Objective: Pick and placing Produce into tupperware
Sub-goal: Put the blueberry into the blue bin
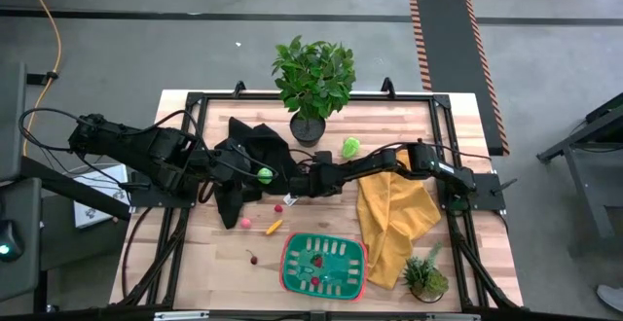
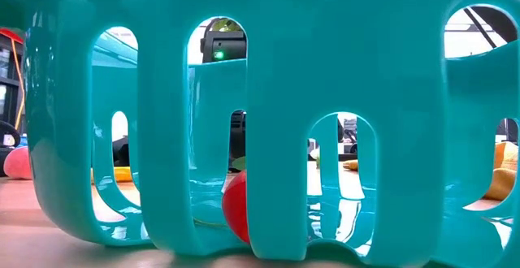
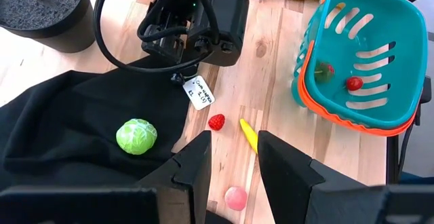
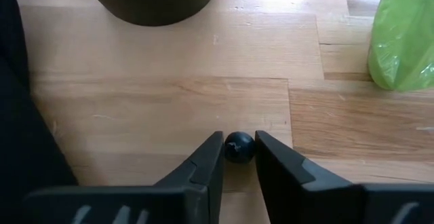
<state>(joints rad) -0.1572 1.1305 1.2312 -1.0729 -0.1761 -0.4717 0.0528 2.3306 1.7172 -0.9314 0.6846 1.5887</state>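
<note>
The tupperware [image 1: 323, 263], green with a red rim, stands near the table's front edge with a red bit [image 3: 354, 83] and another bit inside. Loose produce lies on the wood: a pink ball [image 3: 236, 198], a yellow piece [image 3: 249, 136], a red berry [image 3: 216, 121]. A lime-green ball [image 3: 136, 136] rests on the black cloth [image 1: 243, 165]. My right gripper [image 4: 239, 142] is low at mid-table, shut on a small dark ball [image 4: 239, 149]. My left gripper [image 3: 234, 159] hangs open above the cloth's edge with nothing between its fingers. My right gripper pinches the small dark ball by its two opposite sides [image 4: 228, 148], between the free ends of its fingers. The fingers slant down from the table's right side. The ball sits on the wooden table top.
A large potted plant [image 1: 313, 78] stands at the far middle, its dark pot [image 4: 149, 0] just beyond the dark ball. A lime-green leafy piece [image 4: 403, 41] lies beside it. A yellow cloth [image 1: 394, 219] and a small plant [image 1: 425, 277] take up the right front.
</note>
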